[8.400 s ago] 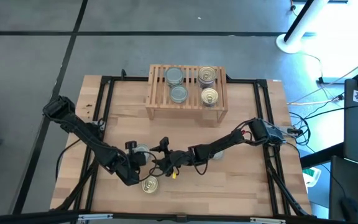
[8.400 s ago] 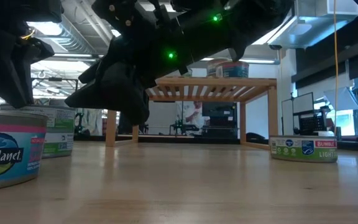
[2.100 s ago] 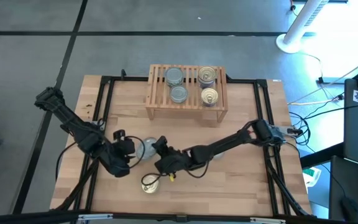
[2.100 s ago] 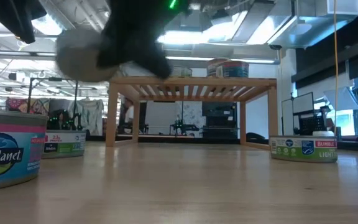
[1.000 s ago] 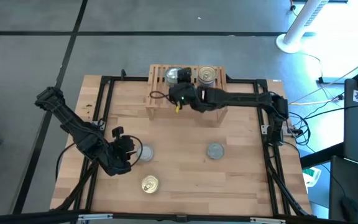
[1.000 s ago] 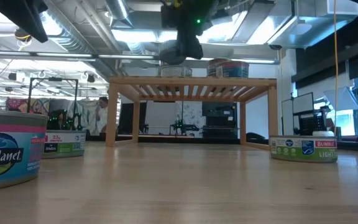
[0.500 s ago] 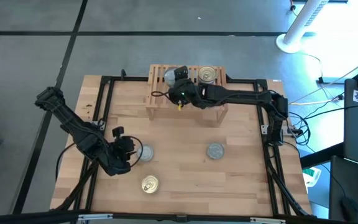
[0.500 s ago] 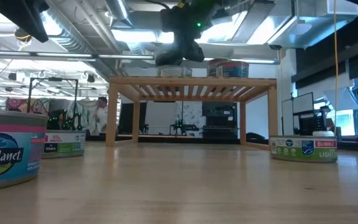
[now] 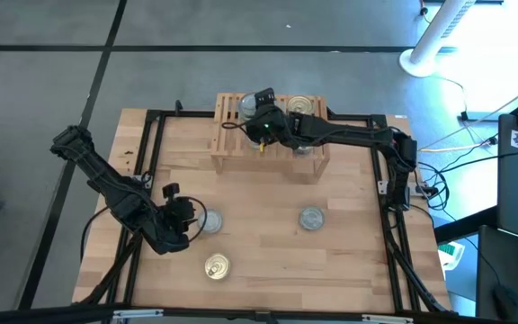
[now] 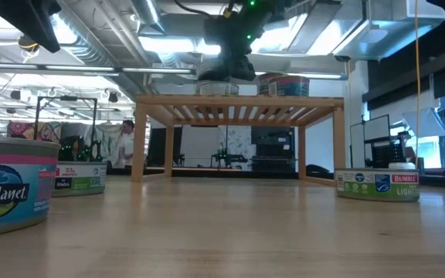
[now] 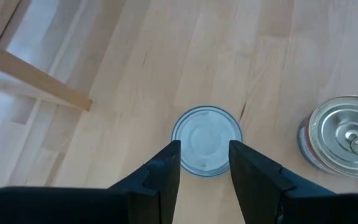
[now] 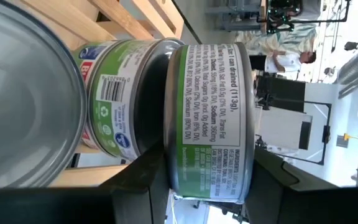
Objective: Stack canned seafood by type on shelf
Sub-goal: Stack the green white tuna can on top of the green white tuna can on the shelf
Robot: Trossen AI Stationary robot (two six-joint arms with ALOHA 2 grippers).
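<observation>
My right gripper (image 9: 257,115) is over the far left part of the light-wood shelf (image 9: 227,153), shut on a silver-topped tin (image 12: 207,93) with a green label. That tin is right over a second silver tin (image 12: 117,93) standing on the slats; whether they touch I cannot tell. A third silver top (image 12: 23,106) fills the near side of that view. One gold tin (image 9: 301,106) shows on the shelf's right half. My left gripper (image 11: 204,149) hovers open above a silver tin (image 11: 207,140) on the table, a finger on either side. A gold tin (image 11: 344,134) stands beside it. My right gripper pinches the green-labelled tin across its height, one finger (image 12: 135,177) on its top and one on its bottom. The fingers come about level from the table's front side. The tin stays flat, top up, above the shelf tin (image 10: 219,89).
Another silver tin (image 9: 310,218) stands on the table right of centre, and a gold tin (image 9: 216,266) sits near the front edge. A black frame (image 9: 151,135) borders the table top. Open wood lies between the shelf and the loose tins.
My right gripper, carrying the tin, has moved over the shelf's left half toward the table's far edge, and now stands over the far silver tin.
</observation>
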